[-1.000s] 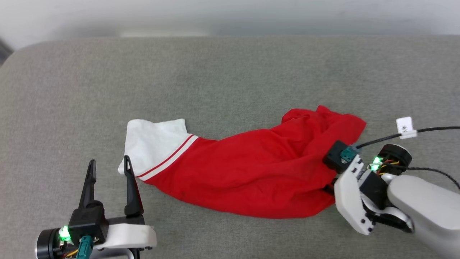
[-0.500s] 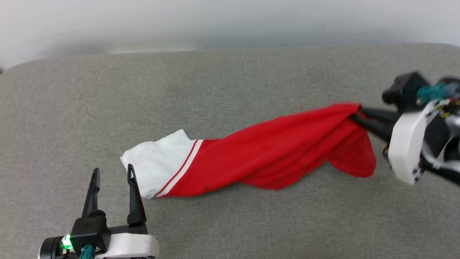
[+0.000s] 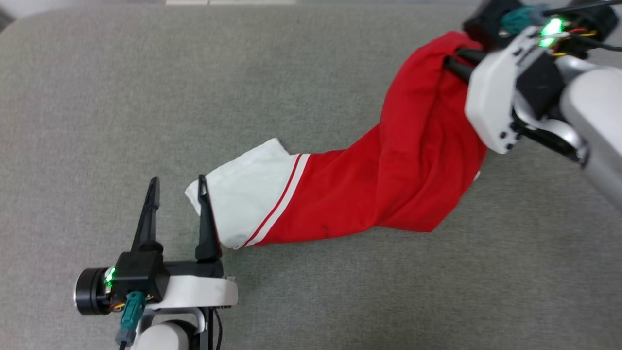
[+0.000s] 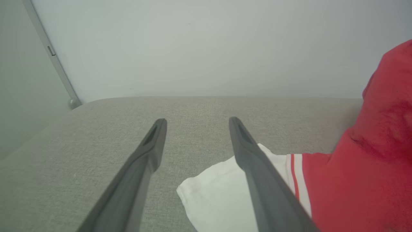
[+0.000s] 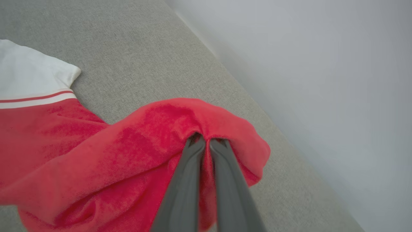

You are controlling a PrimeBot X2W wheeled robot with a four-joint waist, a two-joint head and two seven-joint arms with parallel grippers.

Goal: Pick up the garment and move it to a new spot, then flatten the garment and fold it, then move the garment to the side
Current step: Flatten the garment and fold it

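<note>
Garment [image 3: 388, 184]: I have it by one end. My right gripper [image 5: 206, 141] is clenched on a bunched fold of the red body, raised over the far right of the table [image 3: 121, 87]. From there the cloth sags down to the white sleeve [image 3: 243, 194], which lies on the table top. My left gripper [image 3: 177, 181] is spread wide with nothing in it, raised above the table by the sleeve, its inner finger over the sleeve's edge; it doesn't touch. I judge this to be the first step, the pick-up and move. Next I'd carry the held end to the new spot, minding the trailing sleeve, lower it, and only then let go to start flattening.
</note>
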